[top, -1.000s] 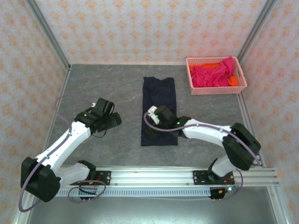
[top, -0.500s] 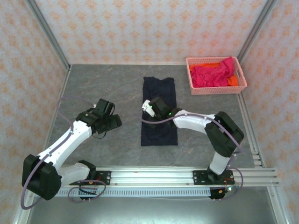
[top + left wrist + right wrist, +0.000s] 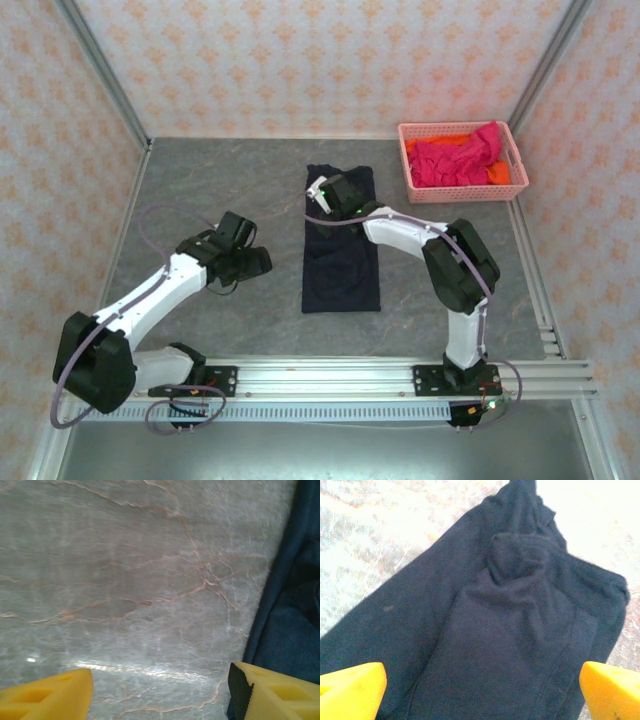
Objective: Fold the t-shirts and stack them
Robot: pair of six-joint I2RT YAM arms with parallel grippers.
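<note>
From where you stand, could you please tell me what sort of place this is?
Probably a robot lab cell: patterned wall panels box in a grey marble-look table, and the left arm and right arm sit on an aluminium rail at its near edge.

The right gripper (image 3: 342, 193) hovers over the navy t-shirt's (image 3: 342, 275) far end, jaws spread wide. The left gripper (image 3: 255, 263) hangs near that shirt's left edge, jaws apart and empty.

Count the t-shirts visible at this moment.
3. The navy t-shirt lies in a long strip on the table; the magenta t-shirt and orange t-shirt are crumpled in the pink basket, far right. Others may be hidden beneath.
</note>
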